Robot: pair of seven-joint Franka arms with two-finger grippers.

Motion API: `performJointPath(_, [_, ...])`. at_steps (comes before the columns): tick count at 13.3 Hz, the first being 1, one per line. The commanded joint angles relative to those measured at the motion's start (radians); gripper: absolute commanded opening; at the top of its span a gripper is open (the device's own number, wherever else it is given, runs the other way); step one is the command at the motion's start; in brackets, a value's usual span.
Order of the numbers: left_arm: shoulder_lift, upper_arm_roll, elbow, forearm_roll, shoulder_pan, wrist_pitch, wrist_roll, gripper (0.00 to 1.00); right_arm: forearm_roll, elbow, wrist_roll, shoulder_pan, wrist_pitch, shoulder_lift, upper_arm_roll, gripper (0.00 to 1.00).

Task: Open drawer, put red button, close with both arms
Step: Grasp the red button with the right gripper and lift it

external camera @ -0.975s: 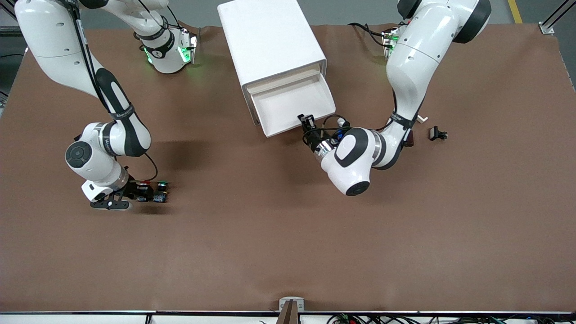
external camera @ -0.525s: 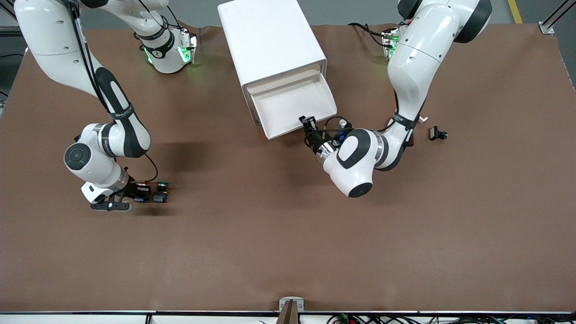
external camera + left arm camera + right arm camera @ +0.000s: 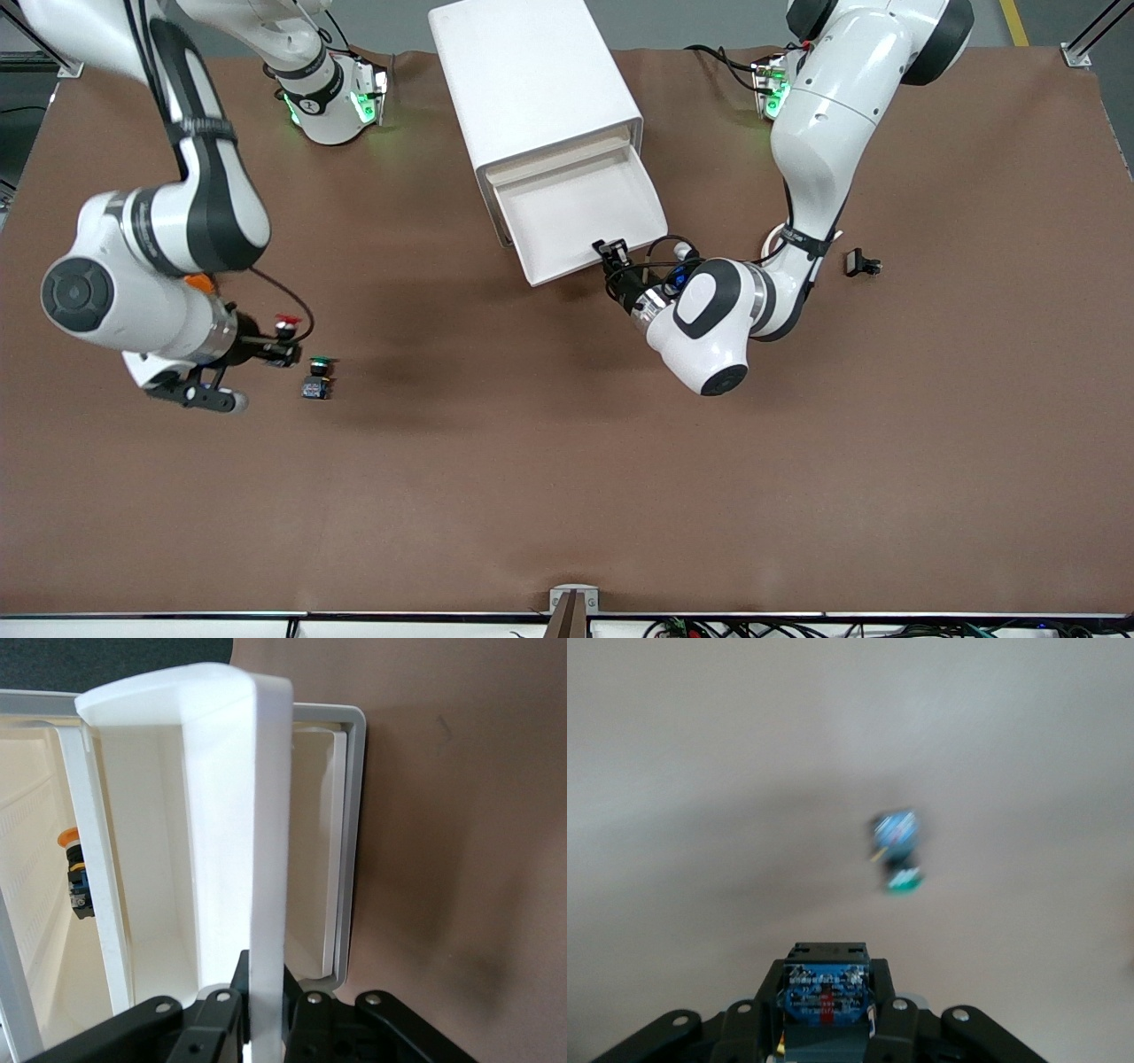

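The right gripper, at the left edge of the front frame, pinches the red button and holds it up over the bare table, above the green-capped switch that rests on the brown surface. In the right wrist picture the held switch's blue body sits between the jaws.

The left gripper, just right of frame centre, is pinched on the front lip of the drawer, which stands pulled out from the white cabinet at the top centre.

By my reading, opening is done and the button is picked up; carrying it over, dropping it in and closing with both arms remain.

Counted: two arms, one cabinet, one drawer pulled out, one red button, one green switch, one small black part at the right. The left wrist picture also shows one orange-capped item inside the cabinet.
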Motion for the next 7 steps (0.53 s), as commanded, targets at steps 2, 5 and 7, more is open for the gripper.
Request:
performJointPath(2, [0.022,0.018,0.033,0.023,-0.009,0.096,0.055,0.0,0.043,-0.017,0.292,0.158,-0.054,-0.082,-0.007,0.0])
performJointPath(5, [0.019,0.03,0.045,0.022,0.003,0.096,0.087,0.17,0.044,-0.003,0.539,0.307,-0.042,-0.085,-0.007,0.0])
performJointPath(7, [0.015,0.032,0.047,0.022,0.001,0.096,0.132,1.0,0.043,0.035,0.682,0.393,-0.043,-0.08,-0.007,0.0])
